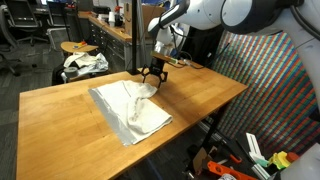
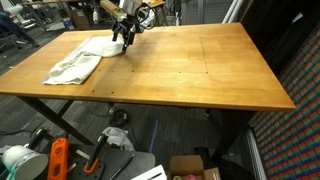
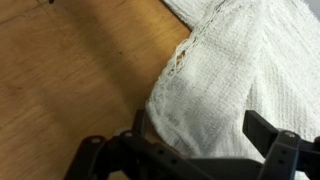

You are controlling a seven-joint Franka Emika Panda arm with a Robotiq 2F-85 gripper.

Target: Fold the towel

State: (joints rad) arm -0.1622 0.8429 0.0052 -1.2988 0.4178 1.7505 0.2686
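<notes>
Jaws and towel on the wooden surface. The jaws stand fully open and hold nothing. In the wrist view a bunched, raised fold of the white towel lies between the two dark fingers; whether the pads touch the cloth cannot be told. The same view shows the towel's stitched hem running diagonally away from the jaws, with bare wood to one side of it.

In both exterior views the jaws hang from the arm over one end of the towel, the rest of the cloth spreading flat and wrinkled away from them. An exterior view shows the towel lying close to one corner of the surface, with a broad stretch of bare wood on the other side of the jaws. Only an exterior view shows a stool bearing a white-and-dark fabric bundle beyond the jaws, off the surface.
</notes>
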